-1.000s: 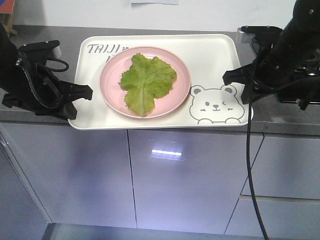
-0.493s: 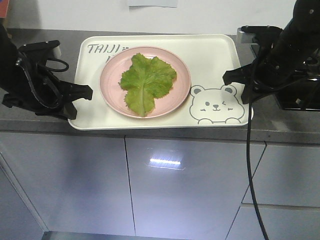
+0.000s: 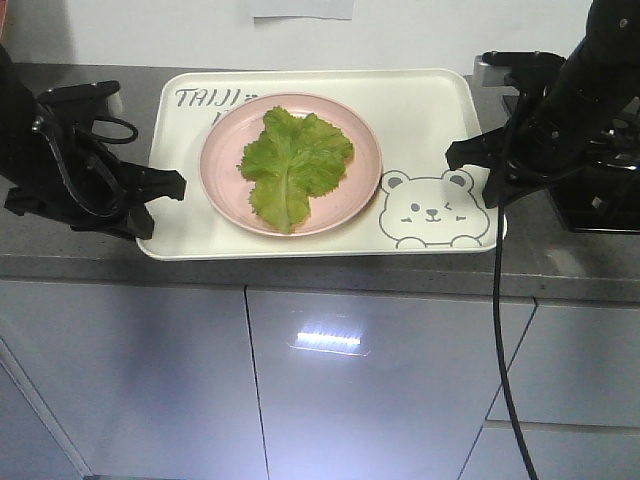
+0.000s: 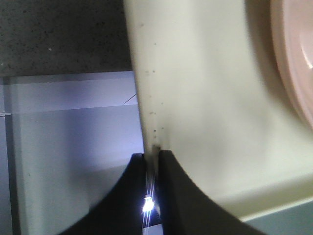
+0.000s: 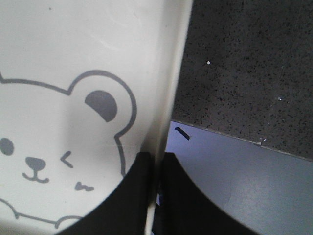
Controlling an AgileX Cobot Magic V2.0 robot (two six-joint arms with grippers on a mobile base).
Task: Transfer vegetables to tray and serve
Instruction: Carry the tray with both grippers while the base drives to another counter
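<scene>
A green lettuce leaf, the vegetables, lies on a round pink plate standing on the cream tray with the bear drawing. My left gripper is shut on the tray's left rim. My right gripper is shut on its right rim. In the left wrist view the black fingers pinch the thin rim of the tray, with the pink plate at the right edge. The right wrist view shows that gripper clamping the rim of the tray beside the bear.
The tray sits over a dark speckled counter with grey cabinet fronts below. A black appliance stands on the counter at the right, behind my right arm. A cable hangs from that arm. A white wall backs the counter.
Tray and both grippers keep their place in view. The counter's front edge and cabinet seams have slid downward and leftward, so more counter shows in front of the tray.
</scene>
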